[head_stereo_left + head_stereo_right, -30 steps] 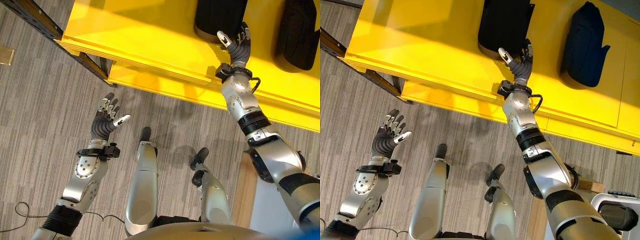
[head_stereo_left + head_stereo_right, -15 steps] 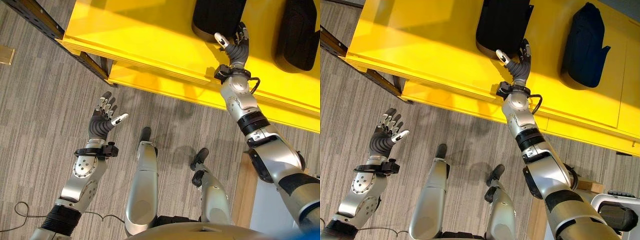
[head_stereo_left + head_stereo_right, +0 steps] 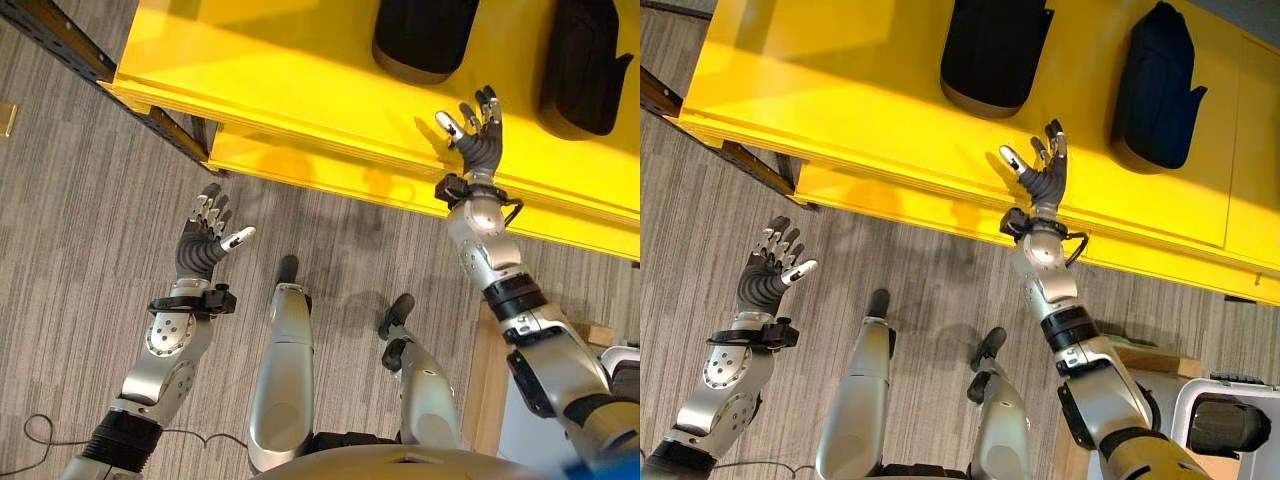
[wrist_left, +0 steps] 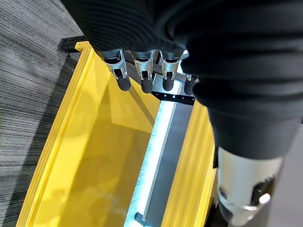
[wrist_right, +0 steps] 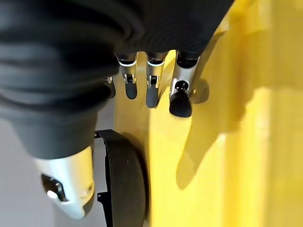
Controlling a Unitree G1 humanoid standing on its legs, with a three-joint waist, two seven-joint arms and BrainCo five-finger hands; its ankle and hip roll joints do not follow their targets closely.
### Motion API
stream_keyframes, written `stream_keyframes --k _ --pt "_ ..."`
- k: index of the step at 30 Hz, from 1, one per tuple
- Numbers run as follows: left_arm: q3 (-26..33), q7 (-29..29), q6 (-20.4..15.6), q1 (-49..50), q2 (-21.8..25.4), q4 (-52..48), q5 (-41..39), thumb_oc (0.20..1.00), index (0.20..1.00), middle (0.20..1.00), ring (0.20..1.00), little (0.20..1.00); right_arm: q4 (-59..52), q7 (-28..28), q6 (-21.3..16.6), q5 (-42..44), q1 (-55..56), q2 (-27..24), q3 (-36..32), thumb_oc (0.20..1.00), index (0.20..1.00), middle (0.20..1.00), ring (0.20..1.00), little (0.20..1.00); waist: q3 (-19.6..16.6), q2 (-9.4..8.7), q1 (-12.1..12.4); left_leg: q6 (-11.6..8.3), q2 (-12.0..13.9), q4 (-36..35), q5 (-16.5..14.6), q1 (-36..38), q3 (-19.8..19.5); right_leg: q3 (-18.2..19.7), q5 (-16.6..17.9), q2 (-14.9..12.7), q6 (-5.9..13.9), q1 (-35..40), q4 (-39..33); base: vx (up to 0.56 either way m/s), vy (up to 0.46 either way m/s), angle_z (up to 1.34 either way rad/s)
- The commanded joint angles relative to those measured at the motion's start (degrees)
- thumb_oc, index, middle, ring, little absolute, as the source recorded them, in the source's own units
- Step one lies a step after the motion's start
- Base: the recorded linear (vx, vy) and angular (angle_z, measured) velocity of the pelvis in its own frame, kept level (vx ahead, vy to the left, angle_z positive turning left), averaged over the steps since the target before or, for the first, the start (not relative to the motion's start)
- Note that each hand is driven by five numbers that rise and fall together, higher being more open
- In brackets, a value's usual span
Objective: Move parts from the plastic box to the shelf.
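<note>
The right hand (image 3: 1044, 178) hangs empty over the bright yellow shelf board (image 3: 840, 90), fingers straight and spread, thumb out to one side. The left hand (image 3: 205, 243) is likewise relaxed and holds nothing, raised over the grey striped carpet floor (image 3: 80, 230) at about eight o'clock from the right one. Nearest the right hand, toward eleven o'clock and apart from it, lies a black rounded plastic part (image 3: 992, 52); a second dark part (image 3: 1154, 88) lies at about one o'clock. Both rest on the shelf. The placing looks done, so the sound move is to draw the arm straight back toward six o'clock, fingers kept clear of both parts, without nudging either, then turn to the box for another.
</note>
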Motion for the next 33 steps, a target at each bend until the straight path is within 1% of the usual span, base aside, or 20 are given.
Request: stream_keyframes --k 1,4,5,7,12,15,16,17,18,21,24,25,26,28,29,30,31,32,33 --pt "3.3 -1.2 -2.1 2.1 -1.5 -2.5 1.9 1.000 1.000 1.000 1.000 1.000 -1.8 2.4 0.0 1.6 3.6 -1.7 -0.8 1.000 1.000 1.000 1.000 1.000 1.7 1.09 0.9 1.19 0.7 -5.0 -0.4 2.3 2.8 1.6 -6.0 -2.5 2.81 6.4 7.5 -0.02 -0.022 -0.18" --pt "3.6 -1.7 -2.0 2.2 -1.8 -2.4 2.1 1.000 1.000 1.000 1.000 1.000 -6.7 4.2 -0.1 1.8 7.7 -1.7 -0.2 1.000 1.000 1.000 1.000 1.000 1.2 1.16 0.4 0.97 1.0 -5.4 -0.2 2.9 3.1 1.7 -6.6 -2.5 2.64 6.7 7.5 -0.02 -0.029 -0.08" --pt "3.8 -2.0 -1.8 2.4 -2.1 -2.2 2.2 1.000 1.000 1.000 1.000 1.000 -10.0 5.9 -0.5 2.3 10.4 -1.6 0.2 1.000 1.000 1.000 1.000 1.000 0.8 1.19 0.1 0.80 1.2 -5.7 0.1 3.5 3.3 1.7 -6.8 -2.6 2.59 6.9 7.3 -0.01 -0.020 -0.03" --pt "3.9 -2.2 -1.7 2.5 -2.3 -2.2 2.1 1.000 1.000 1.000 1.000 1.000 -11.6 6.6 -0.4 1.9 11.8 -1.7 0.6 1.000 1.000 1.000 1.000 1.000 0.6 1.19 0.0 0.71 1.3 -5.9 0.2 3.7 3.3 1.8 -6.9 -2.6 2.61 7.1 7.3 -0.01 -0.016 -0.01" --pt "3.7 -3.6 -1.3 2.5 -3.3 -1.2 2.6 1.000 1.000 1.000 1.000 1.000 -18.1 11.4 -0.2 3.5 19.4 -2.7 1.3 1.000 1.000 1.000 1.000 1.000 -1.6 1.11 -0.9 -0.01 2.3 -7.9 1.4 6.8 3.7 2.0 -7.5 -2.4 2.66 8.9 6.1 0.00 -0.034 -0.05" --pt "3.4 -4.3 -1.1 2.4 -3.7 -1.0 2.6 1.000 1.000 1.000 1.000 1.000 -19.8 12.8 0.2 3.5 21.8 -3.2 1.1 1.000 1.000 1.000 1.000 1.000 -2.4 1.22 -1.2 -0.28 2.7 -9.3 2.0 8.5 3.7 2.1 -7.5 -2.1 2.72 10.2 5.2 0.00 -0.042 -0.04" --pt "3.2 -5.2 -0.9 2.4 -4.2 -0.7 2.4 1.000 1.000 1.000 1.000 1.000 -22.1 14.4 0.1 4.5 24.6 -3.8 0.3 1.000 1.000 1.000 1.000 1.000 -3.6 1.21 -2.0 -0.34 2.9 -11.5 4.6 9.9 3.9 1.7 -6.5 -2.0 2.38 11.3 3.6 -0.04 -0.022 -0.04" --pt "3.2 -5.2 -0.9 2.4 -4.2 -0.7 2.4 1.000 1.000 1.000 1.000 1.000 -22.1 14.4 0.1 4.5 24.6 -3.8 0.3 1.000 1.000 1.000 1.000 1.000 -3.6 1.21 -2.0 -0.34 2.9 -11.5 4.6 9.9 3.9 1.7 -6.5 -2.0 2.38 11.4 3.6 -0.01 -0.065 -0.01" --pt "3.4 -6.2 -0.5 2.9 -4.5 -0.3 2.6 1.000 1.000 1.000 1.000 1.000 -24.1 15.8 0.4 4.6 27.0 -4.4 -0.5 1.000 1.000 1.000 1.000 1.000 -5.0 1.44 -2.5 -0.72 3.8 -13.5 5.5 12.3 4.1 2.0 -6.4 -1.5 2.50 12.8 2.4 0.04 -0.068 -0.04" --pt "4.0 -7.4 -0.4 4.2 -5.2 0.1 2.4 1.000 1.000 1.000 1.000 1.000 -26.6 17.4 0.6 3.8 30.4 -5.5 -1.7 1.000 1.000 1.000 1.000 1.000 -7.4 1.57 -3.5 -1.21 5.6 -17.1 6.9 16.1 5.0 3.1 -6.4 -0.3 2.61 14.5 0.5 0.06 -0.073 -0.11" --pt "4.6 -9.1 -0.1 5.9 -5.6 0.3 2.5 1.000 1.000 1.000 1.000 1.000 -28.7 20.0 1.0 5.0 33.6 -6.4 -2.3 1.000 1.000 1.000 1.000 1.000 -9.9 1.97 -4.5 -1.73 7.5 -21.7 9.0 20.1 6.2 4.5 -6.4 1.0 2.54 15.9 -1.2 0.03 -0.056 -0.26" --pt "4.6 -9.1 -0.1 5.9 -5.6 0.3 2.5 1.000 1.000 1.000 1.000 1.000 -28.8 20.0 1.0 5.0 33.6 -6.4 -2.3 1.000 1.000 1.000 1.000 1.000 -9.9 1.96 -4.5 -1.73 7.5 -21.8 9.0 20.1 6.2 4.5 -6.4 1.0 2.54 15.9 -1.2 0.01 -0.049 -0.39" --pt "4.8 -9.5 -0.1 6.4 -5.9 0.6 2.6 1.000 1.000 1.000 1.000 1.000 -29.6 20.4 1.3 4.4 34.7 -6.7 -2.7 1.000 1.000 1.000 1.000 1.000 -10.8 2.18 -4.9 -2.04 8.4 -23.5 9.8 21.7 6.8 5.2 -6.6 1.5 2.55 16.5 -1.8 0.02 -0.048 -0.35" --pt "5.5 -10.7 0.0 7.2 -6.6 1.4 3.0 1.000 1.000 1.000 1.000 1.000 -29.5 22.3 2.0 4.9 36.7 -6.9 -2.8 1.000 1.000 1.000 1.000 1.000 -13.1 3.02 -5.9 -2.72 10.2 -26.7 11.6 24.6 8.0 6.6 -7.4 2.7 2.23 17.4 -2.6 0.04 -0.100 -0.33" --pt "5.6 -11.1 0.2 7.5 -7.0 1.4 3.1 1.000 1.000 1.000 1.000 1.000 -29.8 22.5 2.3 4.5 37.5 -7.3 -3.0 1.000 1.000 1.000 1.000 1.000 -13.7 3.54 -6.2 -3.10 10.9 -27.8 12.2 25.9 8.7 7.0 -7.8 3.3 1.95 17.9 -2.6 0.03 -0.076 -0.41" --pt "5.6 -11.1 0.2 7.5 -7.0 1.4 3.1 1.000 1.000 1.000 1.000 1.000 -29.8 22.5 2.3 4.5 37.5 -7.3 -3.0 1.000 1.000 1.000 1.000 1.000 -13.7 3.54 -6.2 -3.10 10.9 -27.9 12.2 26.0 8.7 7.0 -7.8 3.3 1.95 17.9 -2.6 0.05 -0.061 -0.43" --pt "5.8 -12.1 0.2 8.3 -7.8 1.6 3.2 1.000 1.000 1.000 1.000 1.000 -30.1 23.3 2.4 4.0 39.0 -7.8 -3.9 1.000 1.000 1.000 1.000 1.000 -14.8 4.41 -7.0 -3.42 11.9 -29.5 12.7 28.1 9.3 7.9 -9.0 4.1 1.52 18.5 -2.2 0.04 -0.085 -0.31" --pt "5.5 -12.3 0.3 8.4 -8.4 1.8 3.4 1.000 1.000 1.000 1.000 1.000 -29.9 23.4 2.4 4.5 39.3 -7.9 -4.3 1.000 1.000 1.000 1.000 1.000 -15.3 4.86 -7.2 -3.67 12.5 -30.2 13.5 28.8 9.8 8.2 -9.4 4.6 1.22 18.4 -1.8 0.04 -0.112 -0.16" --pt "5.7 -12.5 0.5 8.6 -8.8 2.0 3.3 1.000 1.000 1.000 1.000 1.000 -29.9 23.4 2.5 4.2 39.9 -8.2 -4.7 1.000 1.000 1.000 1.000 1.000 -15.7 5.28 -7.5 -3.72 13.0 -30.4 13.6 29.5 10.1 8.6 -10.0 5.0 0.93 18.3 -1.1 0.02 -0.087 -0.10"
